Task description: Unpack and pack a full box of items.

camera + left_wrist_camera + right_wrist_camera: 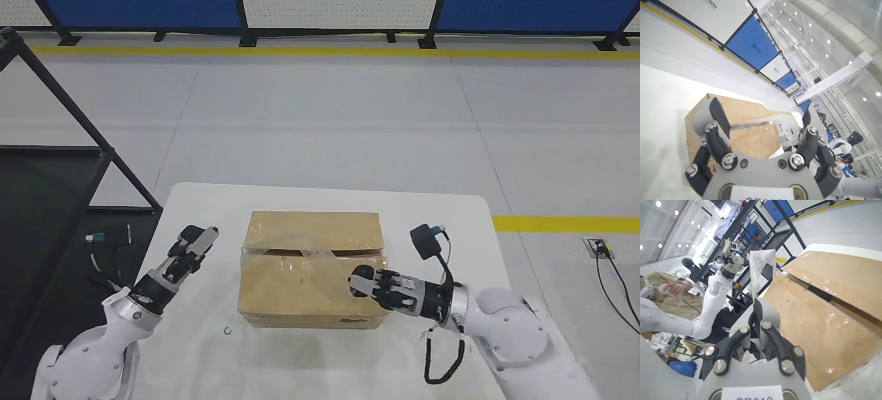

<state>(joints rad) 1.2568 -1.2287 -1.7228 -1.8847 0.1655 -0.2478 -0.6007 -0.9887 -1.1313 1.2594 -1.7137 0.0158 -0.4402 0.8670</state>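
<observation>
My right gripper (757,306) is pinched tight on a strip of clear tape (762,266), and the tape stands up from its fingers. In the top view this gripper (362,283) sits at the lower middle of the frame, over the right front part of the box (310,290). My left gripper (200,240) has its fingers spread wide with nothing between them. It hangs at the left of the frame, apart from the box, above the table (440,215).

There are small dark marks on the box top and on its front side, but they are too small for me to read.

A small ring (230,331) lies on the table near the box's lower left corner. A black rack (50,200) stands off the table at the left edge of the frame.

The brown box sits in the middle of the white table. Shiny tape runs along the line where its two top flaps meet. The flaps are down, with a thin dark gap (821,292) between them, and I cannot see what is inside.
</observation>
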